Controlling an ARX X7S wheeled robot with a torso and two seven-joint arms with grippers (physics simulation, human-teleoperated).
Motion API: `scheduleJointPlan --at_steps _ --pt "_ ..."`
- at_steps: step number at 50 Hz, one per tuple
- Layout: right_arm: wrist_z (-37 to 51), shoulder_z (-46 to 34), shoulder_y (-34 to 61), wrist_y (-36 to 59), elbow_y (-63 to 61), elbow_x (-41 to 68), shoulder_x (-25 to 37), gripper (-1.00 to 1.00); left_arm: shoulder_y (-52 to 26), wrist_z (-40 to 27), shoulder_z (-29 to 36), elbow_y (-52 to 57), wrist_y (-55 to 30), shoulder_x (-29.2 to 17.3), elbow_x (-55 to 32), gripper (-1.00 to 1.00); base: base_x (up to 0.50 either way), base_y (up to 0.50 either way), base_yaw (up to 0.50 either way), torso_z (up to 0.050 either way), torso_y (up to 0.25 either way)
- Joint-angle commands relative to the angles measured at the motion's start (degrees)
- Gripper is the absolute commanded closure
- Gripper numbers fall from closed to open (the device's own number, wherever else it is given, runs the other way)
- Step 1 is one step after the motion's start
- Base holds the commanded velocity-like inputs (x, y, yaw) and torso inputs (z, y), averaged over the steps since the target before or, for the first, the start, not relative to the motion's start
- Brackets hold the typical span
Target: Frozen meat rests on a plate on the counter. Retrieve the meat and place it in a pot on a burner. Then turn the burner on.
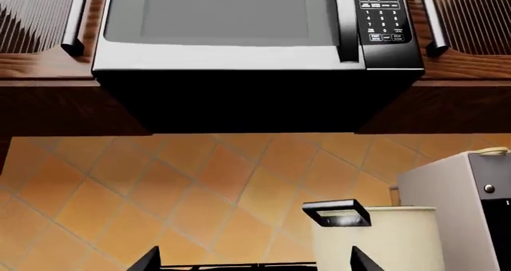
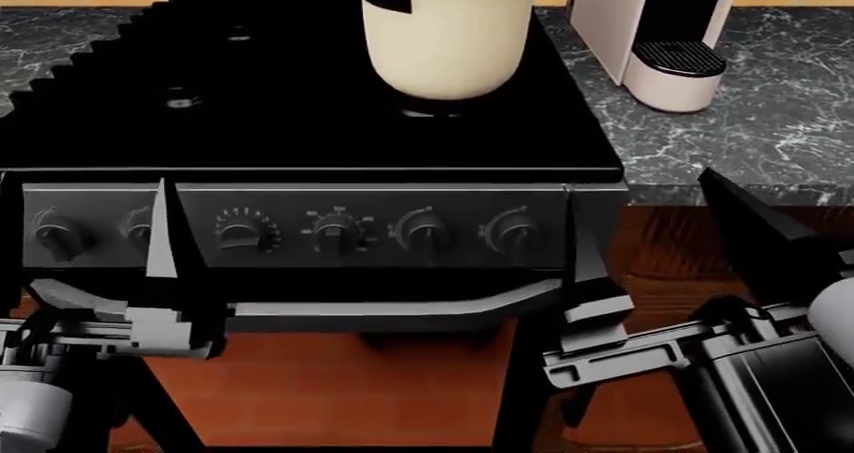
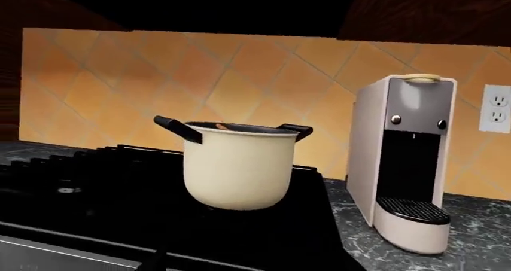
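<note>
Meat peeks from the pot; both claws' openness cannot be told.

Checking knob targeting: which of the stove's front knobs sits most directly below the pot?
The second knob from the right in the head view. It sits under the pot; the other knobs lie off to either side.

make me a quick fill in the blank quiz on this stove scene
1. The pot stands on the ____, not on the counter.
2. The white machine to the right of the pot is a ____ machine.
3. Above the stove, between the cabinets, hangs a ____.
4. On the stove's front panel sits a row of round ____.

Missing words: cooktop; coffee; microwave; knobs
</note>
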Motion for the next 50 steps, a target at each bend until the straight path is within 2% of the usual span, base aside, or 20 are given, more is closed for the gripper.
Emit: scheduleJointPlan --at_steps 1,17,50 --pt "-4.7 5.9 -2.1 0.0 0.0 -1.0 -2.5 -1.00 0.6 -0.9 -0.7 0.3 0.9 -0.2 1.5 -1.00 0.00 0.00 0.00 -0.050 0.000" --pt "2.0 5.6 -1.4 0.0 0.0 6.3 -0.9 -1.00 1.0 -1.0 -1.2 0.3 1.7 -0.2 2.7 -1.00 0.00 0.00 0.00 -0.050 0.000" --pt "6.1 4.3 -0.1 0.0 0.0 8.7 -0.7 -1.00 1.6 -1.2 -2.2 0.7 2.0 -0.5 3.0 -1.00 0.00 0.00 0.00 -0.050 0.000"
